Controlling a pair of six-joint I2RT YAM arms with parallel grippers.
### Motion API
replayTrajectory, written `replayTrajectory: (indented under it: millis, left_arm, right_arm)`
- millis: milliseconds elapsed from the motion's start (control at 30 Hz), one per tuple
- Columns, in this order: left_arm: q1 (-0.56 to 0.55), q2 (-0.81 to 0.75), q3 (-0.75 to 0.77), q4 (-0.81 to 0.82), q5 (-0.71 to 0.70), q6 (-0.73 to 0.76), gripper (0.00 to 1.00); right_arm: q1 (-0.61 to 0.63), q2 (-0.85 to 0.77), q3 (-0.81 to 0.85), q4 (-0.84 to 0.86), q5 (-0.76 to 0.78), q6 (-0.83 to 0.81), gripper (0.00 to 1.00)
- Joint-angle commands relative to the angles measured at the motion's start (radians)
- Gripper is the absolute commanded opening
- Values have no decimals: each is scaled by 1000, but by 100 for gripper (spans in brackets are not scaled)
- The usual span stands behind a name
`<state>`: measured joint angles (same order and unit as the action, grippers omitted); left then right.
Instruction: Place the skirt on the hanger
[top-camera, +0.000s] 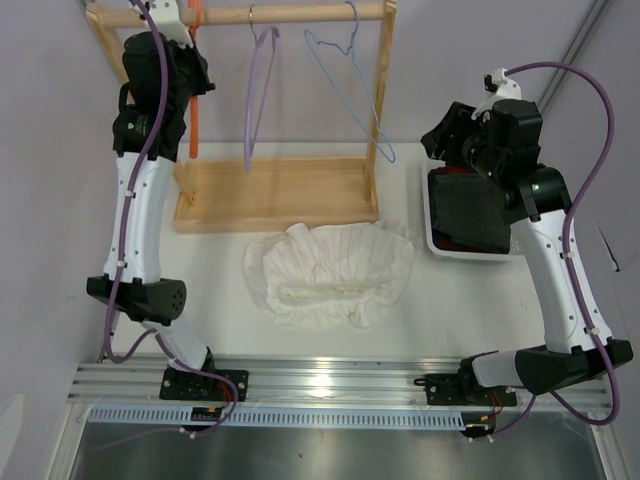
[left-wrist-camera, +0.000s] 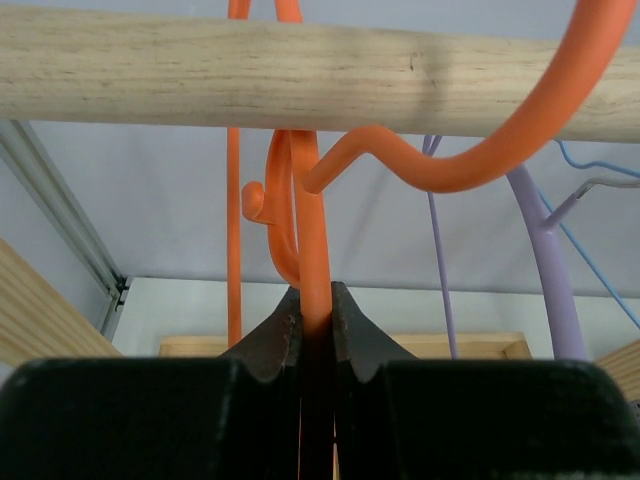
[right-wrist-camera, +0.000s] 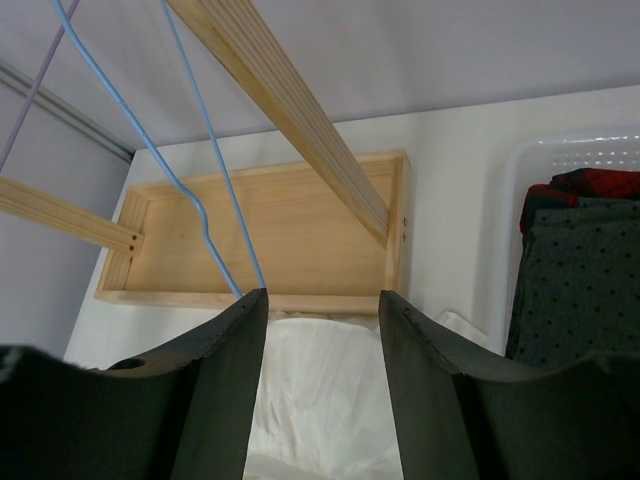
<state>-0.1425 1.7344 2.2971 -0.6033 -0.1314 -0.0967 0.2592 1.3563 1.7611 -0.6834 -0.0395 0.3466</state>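
The white ruffled skirt (top-camera: 330, 270) lies crumpled on the table in front of the wooden rack. In the right wrist view the skirt (right-wrist-camera: 320, 390) shows below and between my fingers. The orange hanger (top-camera: 196, 120) hangs by its hook from the left end of the rail. My left gripper (top-camera: 188, 72) is up at the rail, shut on a thin orange bar of the hanger (left-wrist-camera: 312, 230), which runs up from between the jaws of that gripper (left-wrist-camera: 315, 295). My right gripper (top-camera: 440, 135) hovers high at the right, above the bin's far corner, and this gripper (right-wrist-camera: 323, 300) is open and holds nothing.
The rack has a wooden rail (top-camera: 300, 14) and a tray-like base (top-camera: 280, 190). A lilac hanger (top-camera: 258, 90) and a pale blue wire hanger (top-camera: 350, 80) hang on the rail. A white bin (top-camera: 432, 215) at the right holds dark folded cloth (top-camera: 470, 210).
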Motion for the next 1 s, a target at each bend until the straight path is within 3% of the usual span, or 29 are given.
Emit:
replayTrajectory:
  millis: [0,367,600,700,967]
  left_arm:
    - [12,-75,-4,114,75,22,0]
    - [98,-154,-200,237,271,-92,0]
    - [112,-286,-433,292,311,-109,0]
    - [118,-315,-458,261,338,-117,0]
    - [118,-426,-605,178,225,-136,0]
  right_arm:
    - [-5,-6,23,28,-20,-8,54]
    - [-17,-11,11,33,-31,-21,53]
    - [-29,-19,-11,44,-53,-18,53]
    - [-31,-20,-14,47,-57,-18,53]
    - [-32,-16,-31,47,-76,-18,53]
